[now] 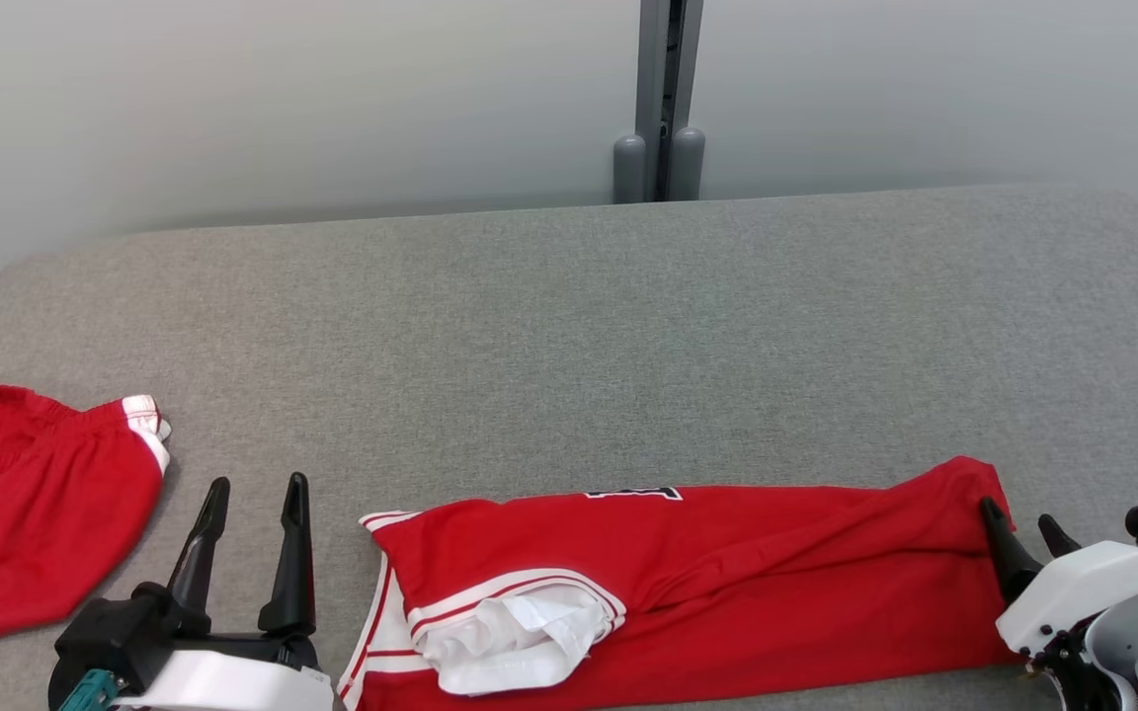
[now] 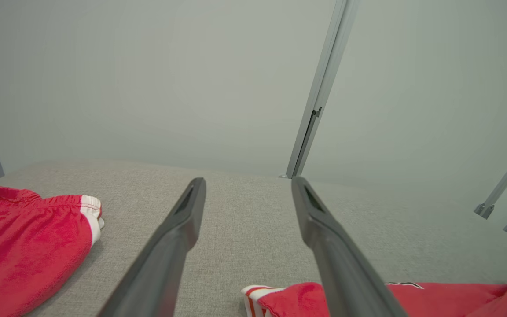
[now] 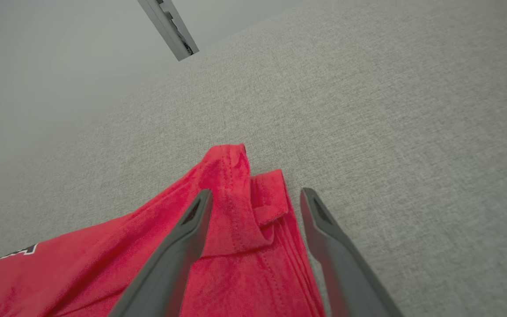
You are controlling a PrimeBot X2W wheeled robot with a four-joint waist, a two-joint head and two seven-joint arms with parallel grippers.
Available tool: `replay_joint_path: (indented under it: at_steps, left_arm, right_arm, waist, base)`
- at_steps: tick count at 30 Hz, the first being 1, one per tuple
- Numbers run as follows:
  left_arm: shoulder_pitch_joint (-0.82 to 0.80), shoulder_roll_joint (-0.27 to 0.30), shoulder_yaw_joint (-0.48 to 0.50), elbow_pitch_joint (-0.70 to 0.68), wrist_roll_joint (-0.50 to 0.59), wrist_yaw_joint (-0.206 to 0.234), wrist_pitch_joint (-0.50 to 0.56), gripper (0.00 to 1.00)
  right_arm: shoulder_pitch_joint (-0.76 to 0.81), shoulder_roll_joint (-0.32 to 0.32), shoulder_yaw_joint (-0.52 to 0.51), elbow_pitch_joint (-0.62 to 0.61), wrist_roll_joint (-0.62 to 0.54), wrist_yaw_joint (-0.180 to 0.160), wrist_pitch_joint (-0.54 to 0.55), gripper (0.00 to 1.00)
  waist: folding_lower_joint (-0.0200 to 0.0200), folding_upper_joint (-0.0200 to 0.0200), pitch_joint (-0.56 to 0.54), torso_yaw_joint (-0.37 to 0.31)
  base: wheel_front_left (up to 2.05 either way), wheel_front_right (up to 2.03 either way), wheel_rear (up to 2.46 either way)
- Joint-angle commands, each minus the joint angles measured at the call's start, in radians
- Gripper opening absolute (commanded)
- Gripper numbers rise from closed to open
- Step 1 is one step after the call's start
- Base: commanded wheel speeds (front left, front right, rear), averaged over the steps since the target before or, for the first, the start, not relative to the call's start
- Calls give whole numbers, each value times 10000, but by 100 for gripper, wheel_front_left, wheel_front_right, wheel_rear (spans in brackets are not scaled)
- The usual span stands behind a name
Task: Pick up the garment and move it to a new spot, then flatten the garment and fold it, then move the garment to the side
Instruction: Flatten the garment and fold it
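By the worktop's [image 1: 569, 316] left edge lies a second red piece [image 1: 26, 513] with white trim. Next, my left fingers [image 1: 292, 523] stand spread wide over bare worktop, holding nothing. The garment [image 1: 727, 573] (red, white-banded, folded long) lies along the near edge, from the middle to the right. My right fingers [image 1: 1002, 543] straddle its right-hand corner, wide apart, not gripping.

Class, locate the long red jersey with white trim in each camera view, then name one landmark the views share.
Head view: jersey along the bottom, centre to right.
Left wrist view: jersey at the bottom edge, right half.
Right wrist view: jersey at lower left to bottom centre.
Shared landmark: grey post against the wall behind.
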Motion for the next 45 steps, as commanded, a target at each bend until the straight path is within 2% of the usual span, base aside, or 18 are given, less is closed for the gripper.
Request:
replay_joint_path:
  at_steps: [1,9,14,15,17,21,27,33,39,45]
  left_arm:
    - [-211,-30,90,88,106,-127,-13,100]
    - [-318,-209,207,302,345,-351,-13,100]
    - [-384,-308,272,388,445,-446,-13,100]
    - [-389,-332,281,398,460,-469,-13,100]
    - [-395,-374,292,439,479,-504,-13,100]
    - [-401,-407,304,503,537,-513,-13,100]
    - [-410,-456,376,532,583,-602,-14,100]
    - [-400,-504,451,486,638,-656,-14,100]
    - [-341,-532,529,488,692,-705,-14,100]
    - [-191,-555,631,606,681,-662,-14,100]
  right_arm:
    - [-284,-80,-137,383,205,2,106,100]
    - [-576,91,-544,1952,217,2,647,100]
    - [-445,387,-342,2144,581,3,990,100]
    - [-420,400,-290,2111,657,5,1008,77]
    - [-411,396,-183,2043,774,5,984,1]
    - [-448,373,-33,1860,909,3,823,0]
    - [-755,91,76,1288,1240,3,-11,0]
    - [-905,-364,-57,1203,1433,2,-794,0]
    - [-914,-534,-168,1475,1285,2,-1422,0]
    - [-919,-643,301,865,881,2,-1993,0]
  waist:
    - [0,0,80,121]
    - [0,0,219,427]
    - [0,0,255,499]
    - [0,0,252,497]
    - [0,0,231,488]
    - [0,0,168,472]
    - [0,0,106,437]
    - [0,0,79,434]
    - [0,0,5,505]
    - [0,0,-173,571]
  base:
    - [0,0,0]
    - [0,0,0]
    - [0,0,0]
    - [0,0,0]
    - [0,0,0]
    - [0,0,0]
    - [0,0,0]
    - [0,0,0]
    - [0,0,0]
    - [0,0,0]
